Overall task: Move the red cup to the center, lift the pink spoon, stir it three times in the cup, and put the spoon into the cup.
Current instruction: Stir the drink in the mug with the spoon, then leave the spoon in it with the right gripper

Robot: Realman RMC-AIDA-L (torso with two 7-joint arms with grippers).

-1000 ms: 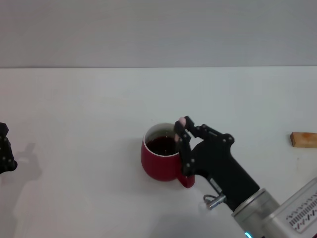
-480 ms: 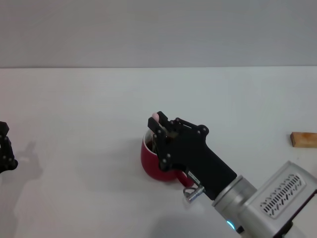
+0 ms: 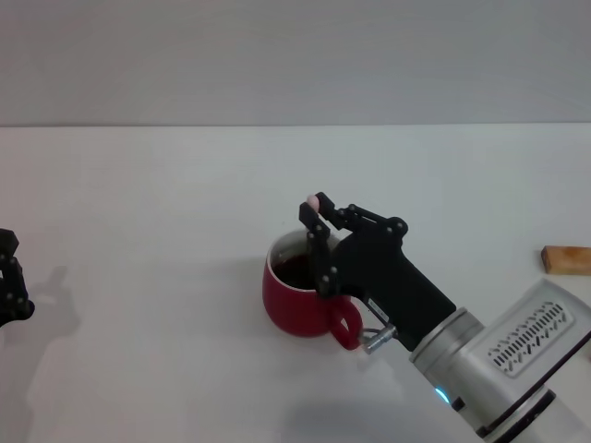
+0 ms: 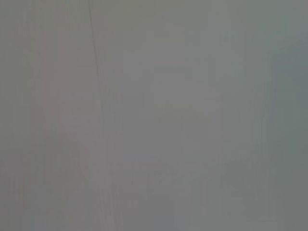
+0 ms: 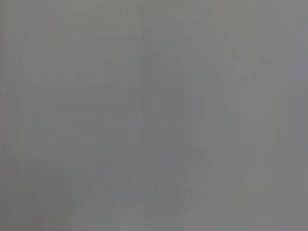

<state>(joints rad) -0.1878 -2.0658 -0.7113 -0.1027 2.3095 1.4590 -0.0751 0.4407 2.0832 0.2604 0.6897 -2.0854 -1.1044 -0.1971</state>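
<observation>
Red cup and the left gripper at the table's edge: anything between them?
Nothing: in the head view only bare white table lies between the red cup and the left gripper.

We see a white table (image 3: 138,185) running back to a plain grey wall (image 3: 295,55), evenly lit.

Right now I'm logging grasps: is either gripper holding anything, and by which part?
The right gripper pinches the thin pale-pink spoon near its upper end, over the dark-red ceramic mug. The left gripper holds nothing visible.
</observation>
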